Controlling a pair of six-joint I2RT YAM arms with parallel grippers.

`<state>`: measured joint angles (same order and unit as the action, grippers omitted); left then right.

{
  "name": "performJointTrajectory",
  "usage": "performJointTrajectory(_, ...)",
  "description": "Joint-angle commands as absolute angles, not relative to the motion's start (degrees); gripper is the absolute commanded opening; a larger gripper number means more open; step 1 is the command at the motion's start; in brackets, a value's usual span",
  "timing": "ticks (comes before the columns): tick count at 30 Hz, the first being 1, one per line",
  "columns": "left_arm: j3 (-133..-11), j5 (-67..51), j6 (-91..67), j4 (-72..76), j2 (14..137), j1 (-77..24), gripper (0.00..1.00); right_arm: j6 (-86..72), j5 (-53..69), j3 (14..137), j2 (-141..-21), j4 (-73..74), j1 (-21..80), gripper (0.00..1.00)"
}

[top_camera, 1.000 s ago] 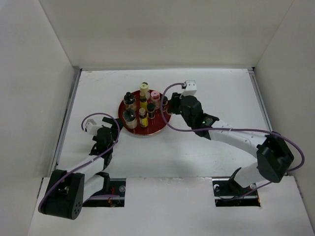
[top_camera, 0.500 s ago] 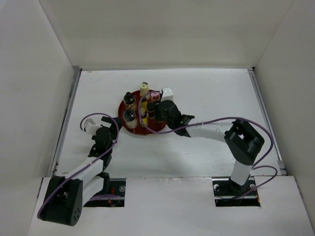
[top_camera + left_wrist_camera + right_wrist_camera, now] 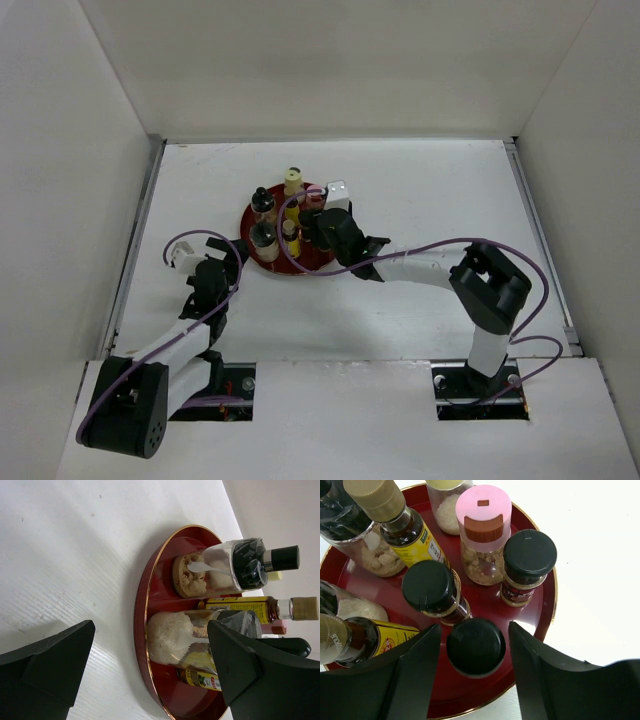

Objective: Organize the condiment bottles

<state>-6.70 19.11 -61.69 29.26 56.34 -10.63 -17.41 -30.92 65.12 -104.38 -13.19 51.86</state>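
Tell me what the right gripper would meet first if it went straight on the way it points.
Likely the black-capped bottle at the near edge of the red tray; its cap sits centred between the open fingers of the right gripper. Depth is unclear.

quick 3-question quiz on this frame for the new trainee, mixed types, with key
1. True or false: the left tool is shut on a bottle.
2. What stands between the fingers of the right tool?
A. a black-capped bottle
B. a pink-capped jar
C. nothing at all
3. Fill in: the round tray with the gold rim is ___ in colour.

Key: 1 false, it is open with nothing between its fingers; 2 A; 3 red.
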Motion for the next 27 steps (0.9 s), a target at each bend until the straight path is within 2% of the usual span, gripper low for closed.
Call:
performJointTrajectory(1,-7.7,20.3,-61.0,30.7,56.4,-10.9,1.0,-17.5,-32.1,65.1,-102.7,-16.6,52.6,0.65)
performJointTrajectory(7,-8.2,19.9,-60.9,30.6,56.7,-11.0,1.0,-16.6,-32.3,62.7,-97.3,-17.9,53.0,0.78)
performJointTrajectory(12,-8.6,20.3,-60.1,29.2,56.5,-11.0,1.0,-15.3,-32.5,60.2,-90.4,-19.2,53.9,0.81)
performJointTrajectory(13,-9.0,20.6,-60.0,28.7,56.5,-10.9,1.0,-14.9,-32.8,59.3,-88.8,-19.6,54.1,0.85)
performJointTrajectory(14,-9.1,20.8,-59.9,28.1,56.3,-10.9,1.0,-14.4,-33.3,58.5,-87.3,-20.0,54.1,0.97)
performJointTrajectory(15,-9.3,20.8,-59.7,27.7,56.1,-11.1,1.0,-13.8,-34.0,57.8,-85.9,-20.3,54.1,1.0)
performJointTrajectory(21,-11.3,21.6,-57.9,21.7,54.5,-10.8,1.0,-12.3,-43.1,49.6,-77.5,-23.2,53.7,1.0)
performJointTrajectory(27,-12.2,20.9,-58.6,16.7,55.3,-10.4,1.0,-16.2,-48.3,40.7,-76.3,-25.9,49.4,1.0)
